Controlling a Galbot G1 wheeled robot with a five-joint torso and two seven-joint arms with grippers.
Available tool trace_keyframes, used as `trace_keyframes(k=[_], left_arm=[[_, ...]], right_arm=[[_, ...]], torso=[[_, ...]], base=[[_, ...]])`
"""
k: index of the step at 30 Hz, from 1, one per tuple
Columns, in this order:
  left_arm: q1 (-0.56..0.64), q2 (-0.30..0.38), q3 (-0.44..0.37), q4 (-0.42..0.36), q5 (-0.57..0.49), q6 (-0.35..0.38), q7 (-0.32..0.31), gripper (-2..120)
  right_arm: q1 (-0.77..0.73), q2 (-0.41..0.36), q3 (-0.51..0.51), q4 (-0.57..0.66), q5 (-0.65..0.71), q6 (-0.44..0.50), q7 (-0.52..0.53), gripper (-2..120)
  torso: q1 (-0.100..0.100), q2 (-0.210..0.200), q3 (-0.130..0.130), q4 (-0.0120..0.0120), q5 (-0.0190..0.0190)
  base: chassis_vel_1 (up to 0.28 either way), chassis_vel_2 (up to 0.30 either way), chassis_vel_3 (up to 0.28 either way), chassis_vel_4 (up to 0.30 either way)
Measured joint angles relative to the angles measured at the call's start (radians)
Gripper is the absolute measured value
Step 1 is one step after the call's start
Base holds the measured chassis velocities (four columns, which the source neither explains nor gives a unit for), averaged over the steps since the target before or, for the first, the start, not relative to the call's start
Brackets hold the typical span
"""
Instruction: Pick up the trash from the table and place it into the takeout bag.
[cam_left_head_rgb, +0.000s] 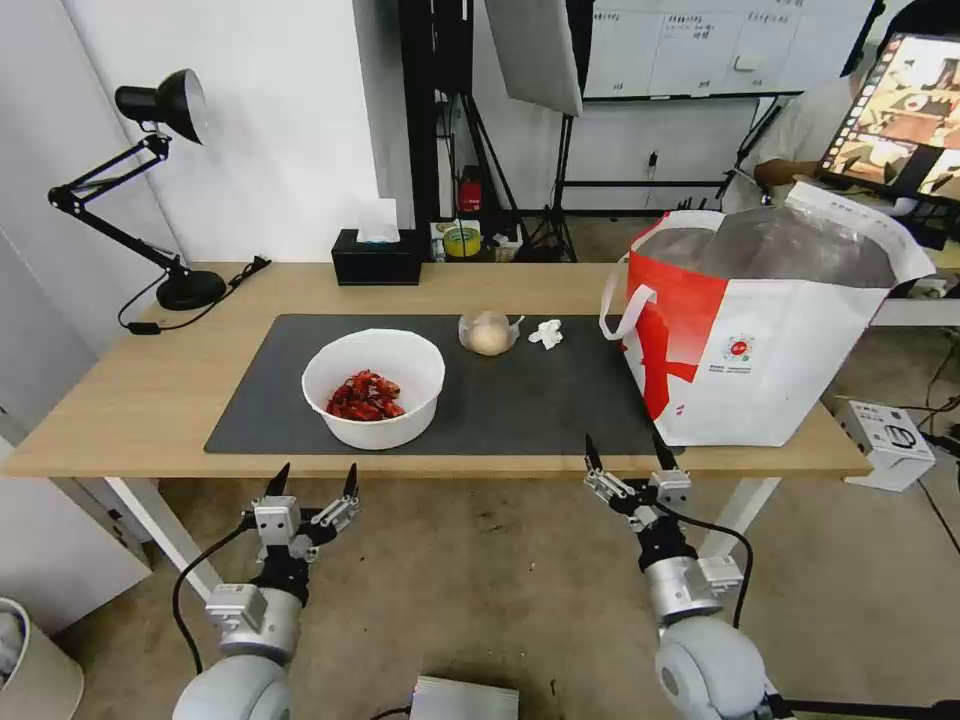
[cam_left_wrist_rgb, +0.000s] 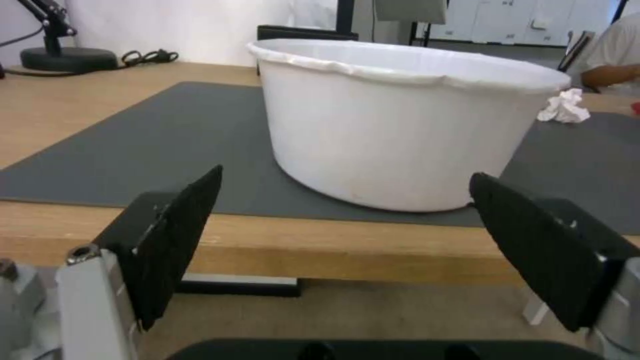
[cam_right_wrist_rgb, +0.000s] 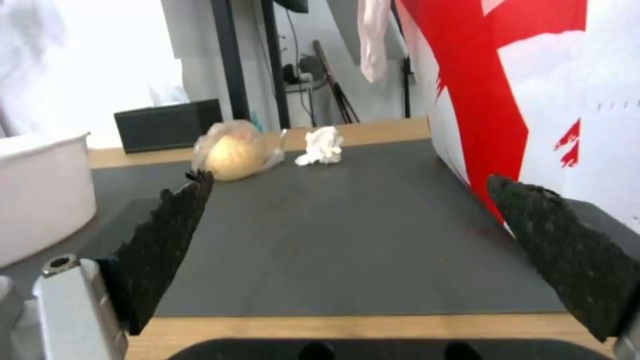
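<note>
The mat (cam_left_head_rgb: 520, 400) lay lengthwise on the table (cam_left_head_rgb: 140, 390), and everything is placed here against it. The bowl (cam_left_head_rgb: 373, 388) stood on the mat's left half, close to its near edge, with red shells (cam_left_head_rgb: 364, 396) heaped inside. Toward the mat's far edge, about midway along it, the clear bag (cam_left_head_rgb: 487, 332) with its beige lump rested on the mat. The tissue (cam_left_head_rgb: 546, 333) lay just to the right of that bag, also on the mat and apart from it. The takeout bag (cam_left_head_rgb: 790, 350) stood upright at the mat's right end, its base overlapping the mat's right edge, its top open and showing foil lining, one white handle (cam_left_head_rgb: 618, 300) hanging on the side facing the mat.

Off the mat, a tissue box (cam_left_head_rgb: 377, 257) sat on the wood beyond its far edge, and a lamp (cam_left_head_rgb: 150, 180) stood beyond its far left corner.

The left gripper (cam_left_head_rgb: 314, 482) hovered below and in front of the mat's near edge, in line with the bowl, its fingers spread wide and holding nothing. In the left wrist view the bowl (cam_left_wrist_rgb: 400, 125) filled the space between the fingers (cam_left_wrist_rgb: 180, 235).

The right gripper (cam_left_head_rgb: 628, 455) hovered in front of the mat's near right corner, beside the takeout bag, fingers likewise apart and empty. The right wrist view looked across the mat (cam_right_wrist_rgb: 347, 235) to the clear bag (cam_right_wrist_rgb: 233, 150) and tissue (cam_right_wrist_rgb: 321, 145), with the takeout bag (cam_right_wrist_rgb: 533, 90) alongside.
</note>
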Motion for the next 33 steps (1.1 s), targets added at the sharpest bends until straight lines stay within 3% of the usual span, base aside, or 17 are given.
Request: trace_keyframes(k=[14, 24, 33], left_arm=[[0.069, -0.039, -0.04, -0.068, 0.028, -0.014, 0.02, 100], [0.093, -0.081, -0.06, -0.097, 0.051, -0.02, 0.023, 100], [0.088, -0.1, -0.073, -0.103, 0.056, -0.023, 0.025, 100]], right_arm=[[0.151, -0.047, -0.112, -0.034, 0.053, -0.035, 0.038, 100], [0.363, -0.084, -0.205, -0.158, 0.129, -0.063, 0.088, 100], [0.599, -0.064, -0.348, -0.385, 0.16, -0.093, 0.154, 100]], torso=[[0.0, 0.0, 0.0, 0.0, 0.0], [0.0, 0.0, 0.0, 0.0002, 0.0], [0.0, 0.0, 0.0, 0.0, 0.0]], base=[[0.0, 0.0, 0.0, 0.0], [0.0, 0.0, 0.0, 0.0], [0.0, 0.0, 0.0, 0.0]])
